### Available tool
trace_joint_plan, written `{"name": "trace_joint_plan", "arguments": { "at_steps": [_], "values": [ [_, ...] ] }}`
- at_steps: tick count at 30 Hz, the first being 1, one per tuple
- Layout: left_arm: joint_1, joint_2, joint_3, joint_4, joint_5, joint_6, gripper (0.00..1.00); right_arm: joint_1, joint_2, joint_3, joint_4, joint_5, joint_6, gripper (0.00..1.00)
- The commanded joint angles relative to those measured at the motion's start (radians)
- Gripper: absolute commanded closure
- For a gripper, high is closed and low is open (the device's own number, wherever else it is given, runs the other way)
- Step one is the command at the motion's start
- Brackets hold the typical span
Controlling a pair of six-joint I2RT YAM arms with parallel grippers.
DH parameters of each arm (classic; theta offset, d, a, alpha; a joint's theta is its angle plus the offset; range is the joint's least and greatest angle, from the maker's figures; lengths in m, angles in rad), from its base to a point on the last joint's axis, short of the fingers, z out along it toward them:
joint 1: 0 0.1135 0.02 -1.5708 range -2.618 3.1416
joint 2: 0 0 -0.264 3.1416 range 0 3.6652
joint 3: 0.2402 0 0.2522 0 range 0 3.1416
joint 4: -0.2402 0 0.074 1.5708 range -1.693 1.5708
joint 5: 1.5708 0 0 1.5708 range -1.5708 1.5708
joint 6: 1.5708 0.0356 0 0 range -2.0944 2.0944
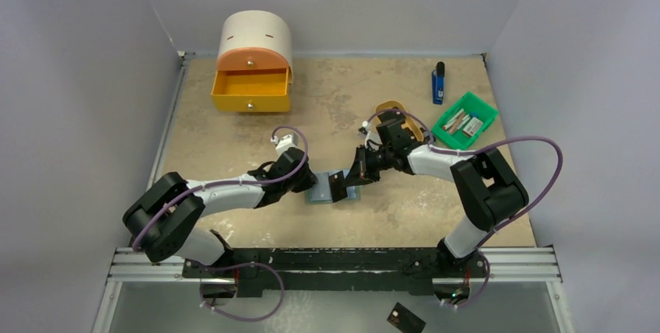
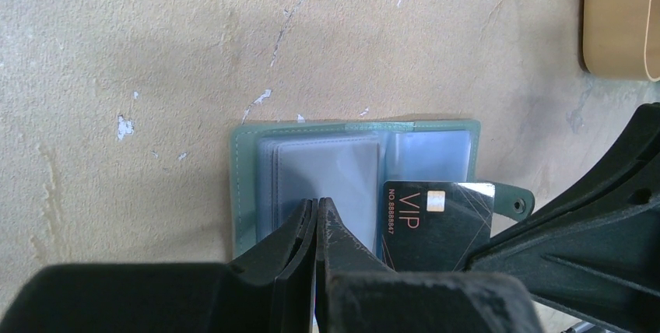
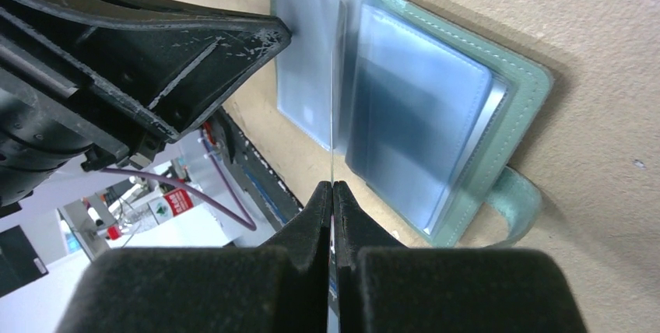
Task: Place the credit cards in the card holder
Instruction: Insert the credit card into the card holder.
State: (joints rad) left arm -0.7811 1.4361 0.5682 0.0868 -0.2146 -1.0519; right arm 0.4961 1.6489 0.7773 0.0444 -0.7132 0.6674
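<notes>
Card (image 2: 436, 228) in right tool (image 3: 333, 187), long edge toward open holder (image 2: 247, 163).

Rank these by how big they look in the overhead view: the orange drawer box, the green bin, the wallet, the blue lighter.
1. orange drawer box
2. green bin
3. wallet, partly hidden, so its place against the bin is unsure
4. blue lighter

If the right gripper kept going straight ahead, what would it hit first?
Likely the open card holder: the card in the right gripper points edge-on at its middle pockets, though depth is unclear.
</notes>
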Motion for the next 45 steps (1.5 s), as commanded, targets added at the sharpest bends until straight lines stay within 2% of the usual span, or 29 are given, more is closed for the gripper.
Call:
{"name": "trace_joint_plan", "arguments": {
  "at_steps": [1, 21, 45],
  "values": [
    [0.002, 0.027, -0.008, -0.067, -0.034, 0.027, 1.0, -0.003, -0.003, 0.002, 0.042, -0.061, 0.035, 1.0],
    [0.002, 0.007, -0.027, -0.062, -0.034, 0.021, 1.0, -0.002, 0.001, -0.033, 0.033, -0.039, 0.051, 1.0],
    [0.002, -0.008, -0.035, -0.065, -0.035, 0.018, 1.0, -0.003, 0.054, 0.011, 0.079, -0.049, 0.059, 1.0]
  ]
}}
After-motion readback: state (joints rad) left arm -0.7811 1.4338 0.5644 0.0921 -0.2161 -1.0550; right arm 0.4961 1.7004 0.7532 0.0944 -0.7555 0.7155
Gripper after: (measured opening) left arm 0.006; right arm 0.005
